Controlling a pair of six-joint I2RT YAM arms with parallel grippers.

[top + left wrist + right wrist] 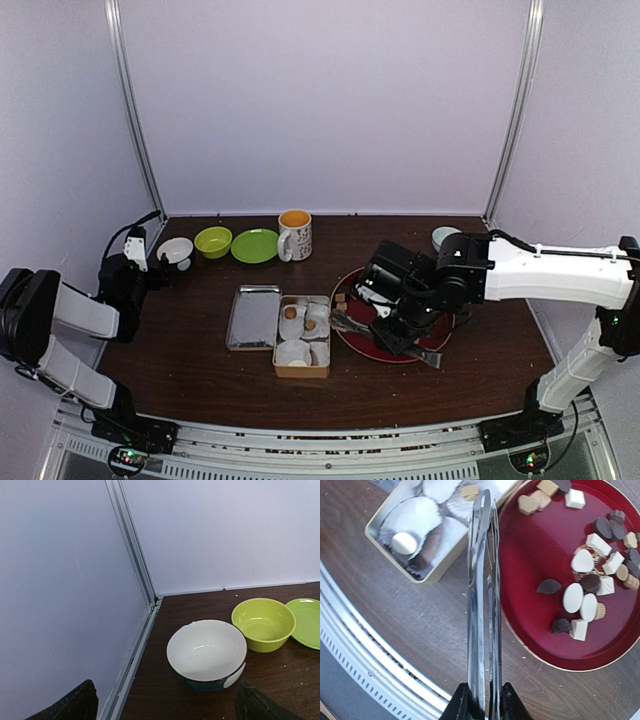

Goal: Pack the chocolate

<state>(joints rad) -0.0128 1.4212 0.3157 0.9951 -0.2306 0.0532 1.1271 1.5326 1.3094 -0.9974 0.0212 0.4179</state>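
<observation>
The chocolate (573, 597) lies as many dark, tan and white pieces on a red plate (535, 550), clustered at its right side. My right gripper (485, 700) is shut on thin metal tongs (482, 605), whose two arms are squeezed almost together. The tongs' tips point between the plate and a small box (425, 577) with nothing visible between them. The box holds white paper liners, a white round piece (405, 542) and a tan cube (469, 490). From above, the right gripper (392, 315) hovers over the plate (372, 345) beside the box (302, 373). My left gripper (165, 705) is open, far left.
A white bowl (207, 652), a green bowl (262, 624) and a green plate (306, 622) stand before the left gripper. A mug (295, 235) stands at the back and a metal lid (253, 317) lies left of the box. A small bowl (443, 236) sits behind the right arm.
</observation>
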